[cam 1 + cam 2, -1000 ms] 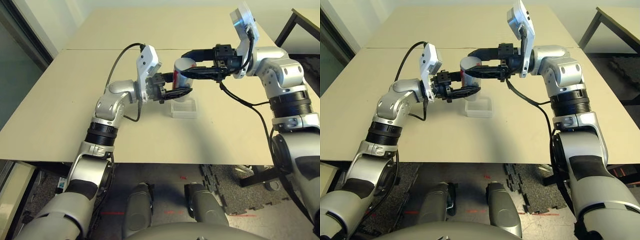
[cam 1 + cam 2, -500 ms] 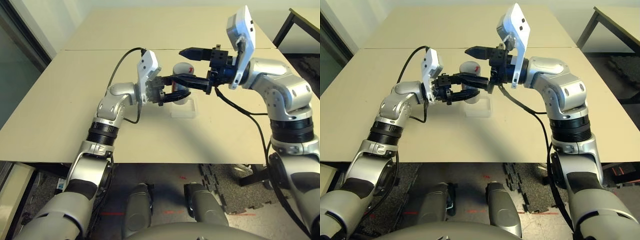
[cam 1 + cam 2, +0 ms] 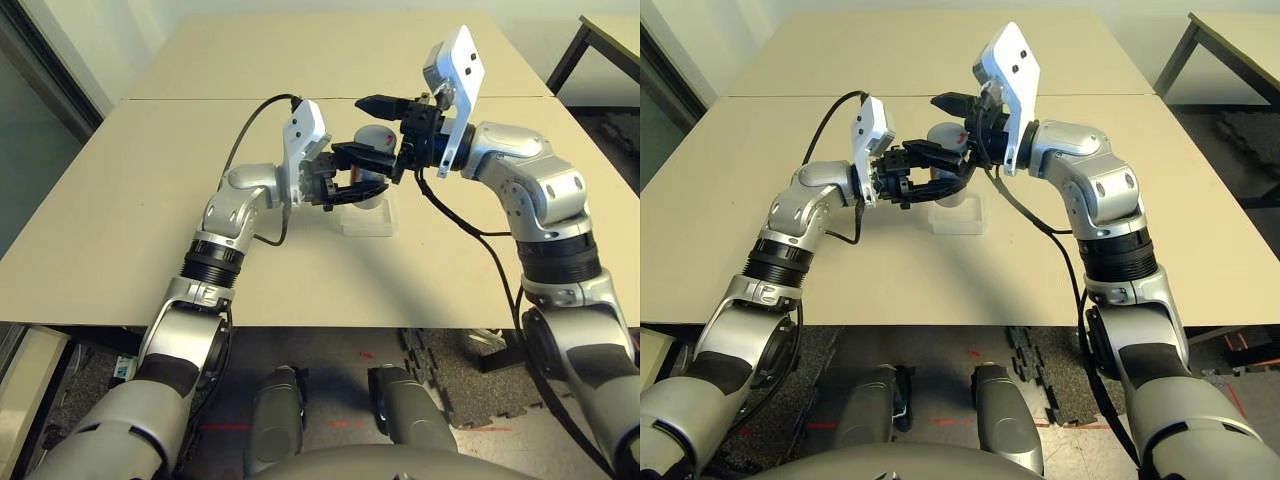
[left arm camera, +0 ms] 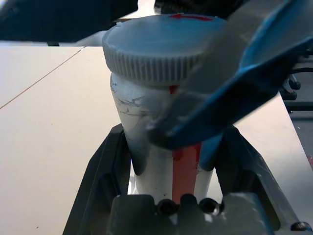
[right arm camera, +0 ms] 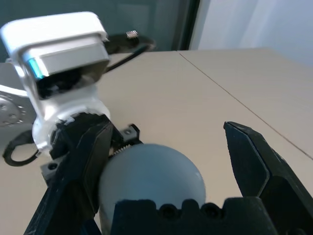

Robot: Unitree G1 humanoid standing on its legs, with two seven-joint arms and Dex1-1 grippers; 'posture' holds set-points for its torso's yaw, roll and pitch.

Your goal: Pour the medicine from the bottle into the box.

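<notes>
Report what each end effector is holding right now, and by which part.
The left end effector holds the bottle upright by its white body, below the grey cap. The right end effector is open around the cap, holding nothing.

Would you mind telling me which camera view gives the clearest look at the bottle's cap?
The left wrist view: the cap fills the top, ribbed edge and red arrow plain, atop the bottle. The right wrist view shows only its smooth grey top between open fingers. In the head views it is small, largely hidden by the grippers.
</notes>
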